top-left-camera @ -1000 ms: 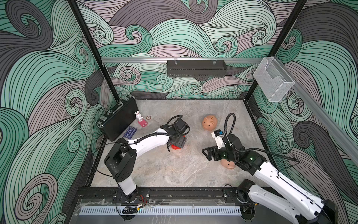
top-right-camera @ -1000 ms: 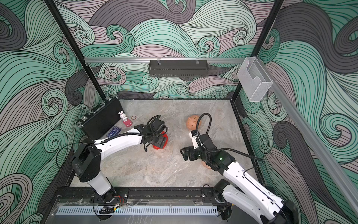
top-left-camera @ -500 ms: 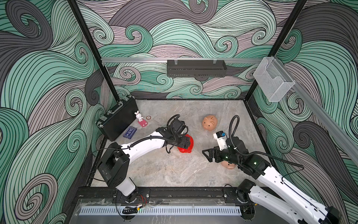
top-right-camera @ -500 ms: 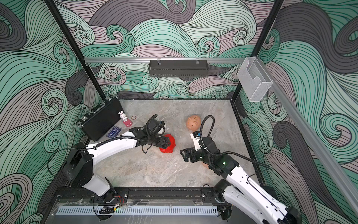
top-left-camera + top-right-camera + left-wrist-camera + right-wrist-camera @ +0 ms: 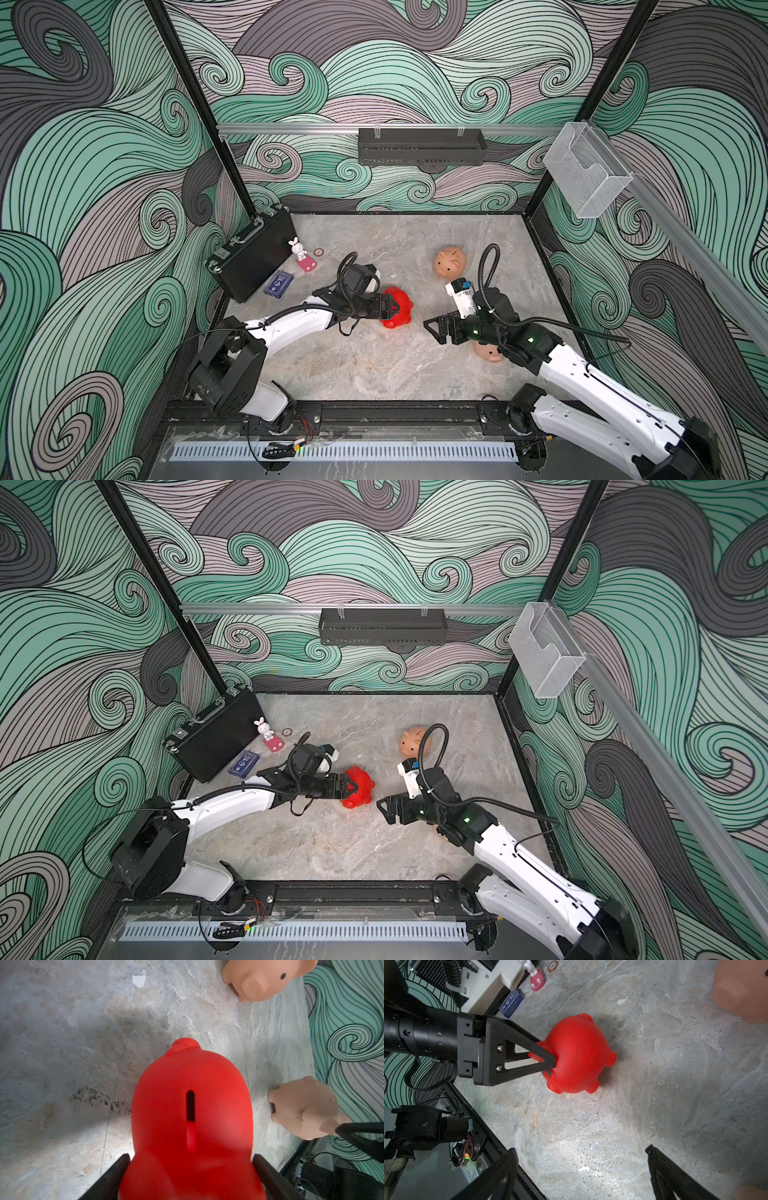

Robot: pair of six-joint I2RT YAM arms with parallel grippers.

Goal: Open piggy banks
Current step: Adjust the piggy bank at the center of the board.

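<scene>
The red piggy bank point(image 5: 401, 309) point(image 5: 360, 788) is near the middle of the table, and my left gripper point(image 5: 394, 308) point(image 5: 191, 1157) is shut on its sides. Its coin slot faces the left wrist camera point(image 5: 190, 1105). It sits low at the tabletop in the right wrist view point(image 5: 579, 1055). My right gripper point(image 5: 429, 325) point(image 5: 580, 1149) is open and empty, pointing at the red pig from a short gap away. One peach-pink piggy bank point(image 5: 450, 262) point(image 5: 411, 741) stands farther back. Another point(image 5: 490, 353) point(image 5: 303, 1107) lies half hidden under my right arm. No belly plug shows.
A black case point(image 5: 257, 253) leans at the left wall. Beside it stand a white rabbit figurine point(image 5: 299, 251) on a pink base, a blue card box point(image 5: 278, 284) and a small round token point(image 5: 318, 251). A black tray point(image 5: 419, 145) and a clear holder point(image 5: 586, 174) hang on the walls.
My left gripper has tilted, keeping the red piggy bank near the middle. My right gripper has shifted slightly left and stays open.
</scene>
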